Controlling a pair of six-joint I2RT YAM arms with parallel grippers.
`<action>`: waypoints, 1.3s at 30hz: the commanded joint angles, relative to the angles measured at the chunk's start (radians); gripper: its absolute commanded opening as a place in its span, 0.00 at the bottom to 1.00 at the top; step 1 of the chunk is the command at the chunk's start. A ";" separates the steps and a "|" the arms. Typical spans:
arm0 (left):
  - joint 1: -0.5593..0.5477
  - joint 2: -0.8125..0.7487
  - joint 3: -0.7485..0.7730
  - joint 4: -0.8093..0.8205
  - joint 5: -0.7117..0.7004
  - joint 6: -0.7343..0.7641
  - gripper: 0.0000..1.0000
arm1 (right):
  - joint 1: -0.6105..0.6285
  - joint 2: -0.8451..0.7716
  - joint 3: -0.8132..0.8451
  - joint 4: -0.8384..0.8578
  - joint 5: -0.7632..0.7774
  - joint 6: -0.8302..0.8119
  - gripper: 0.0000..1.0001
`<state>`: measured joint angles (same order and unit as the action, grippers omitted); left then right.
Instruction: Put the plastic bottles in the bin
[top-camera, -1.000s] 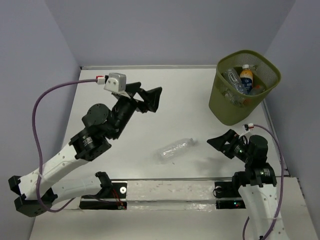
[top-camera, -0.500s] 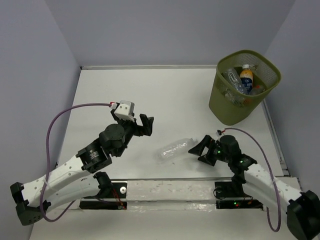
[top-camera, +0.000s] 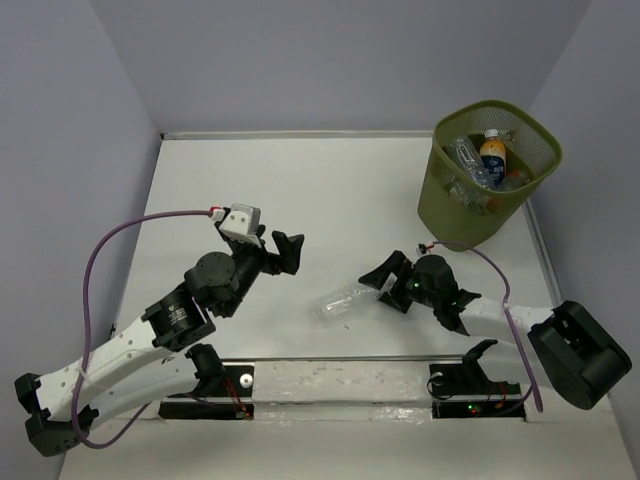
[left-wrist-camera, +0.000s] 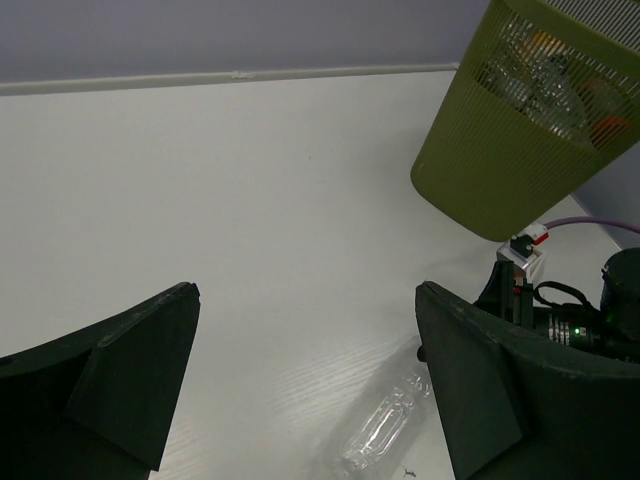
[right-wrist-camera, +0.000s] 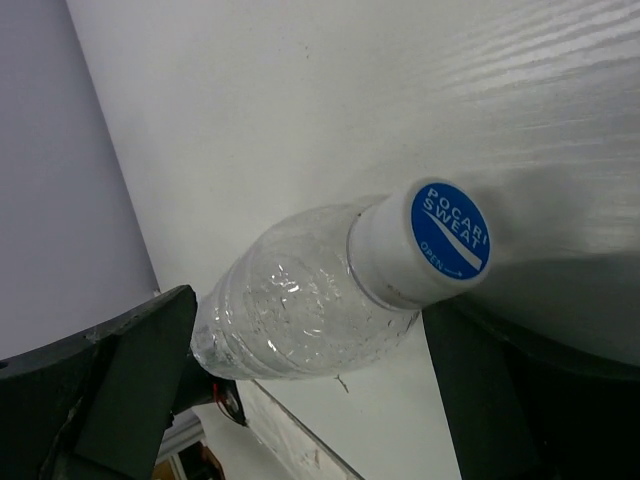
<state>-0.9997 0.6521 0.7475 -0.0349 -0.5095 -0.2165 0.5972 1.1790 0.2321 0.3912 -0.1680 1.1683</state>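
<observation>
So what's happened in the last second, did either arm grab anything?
The right gripper moved a short way over and down to the clear bottle lying on the table, and now straddles its cap end, open, nothing gripped. The left gripper drew back toward its base, open and empty. The bottle, the bin and its contents stayed put.

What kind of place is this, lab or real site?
Probably a lab test cell: bare white table boxed by blank lavender panels, left arm and right arm bolted on, mesh bin.
</observation>
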 joint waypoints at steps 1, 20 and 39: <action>0.000 -0.014 0.007 0.038 0.008 0.020 0.99 | 0.009 0.095 0.067 0.034 0.064 -0.006 0.98; 0.001 -0.094 0.003 0.036 -0.061 0.008 0.98 | 0.009 -0.249 0.412 -0.357 0.238 -0.320 0.26; 0.012 -0.187 0.004 0.047 0.008 -0.003 0.98 | -0.339 -0.062 1.231 -0.403 0.993 -1.220 0.22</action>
<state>-0.9928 0.4862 0.7475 -0.0353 -0.5159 -0.2188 0.3454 1.0325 1.4532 -0.0284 0.7979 0.0742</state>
